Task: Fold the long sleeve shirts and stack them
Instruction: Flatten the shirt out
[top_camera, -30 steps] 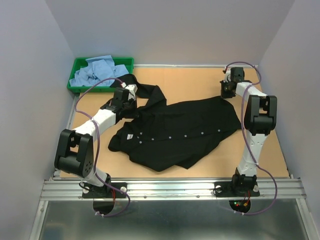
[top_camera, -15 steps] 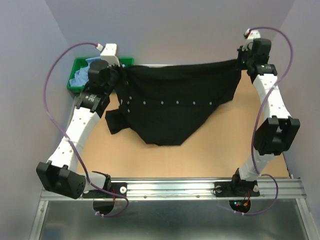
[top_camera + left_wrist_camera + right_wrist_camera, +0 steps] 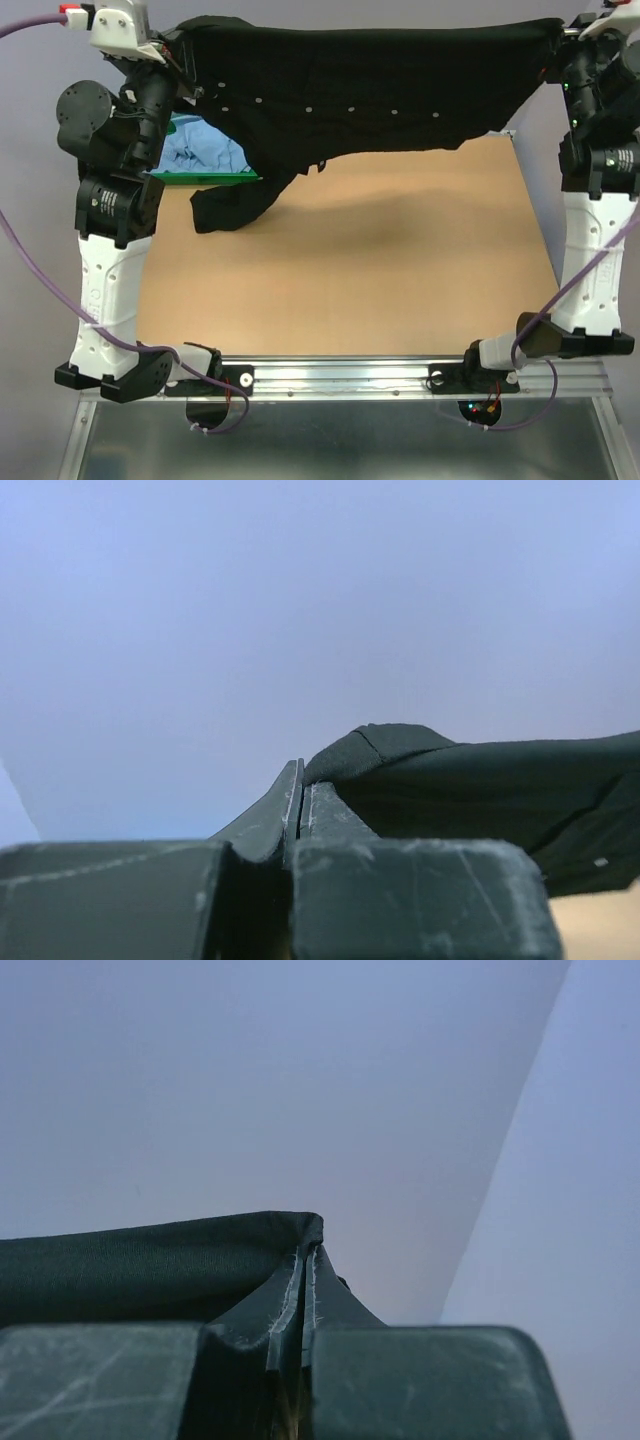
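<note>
While the plain black button-front cloth shirt (image 3: 370,90) hangs stretched above the tan desk's (image 3: 380,270) far edge, sleeve trailing toward the far-left corner, the left hand (image 3: 300,785) and right hand (image 3: 305,1260) each pinch it; lowering evenly, taut, should lay it flat.

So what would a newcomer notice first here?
The plain black button-front shirt, stretched high across the far side, with the left gripper and right gripper each shut on an end. One sleeve dangles near the green plastic tray holding light blue shirts at far left.
</note>
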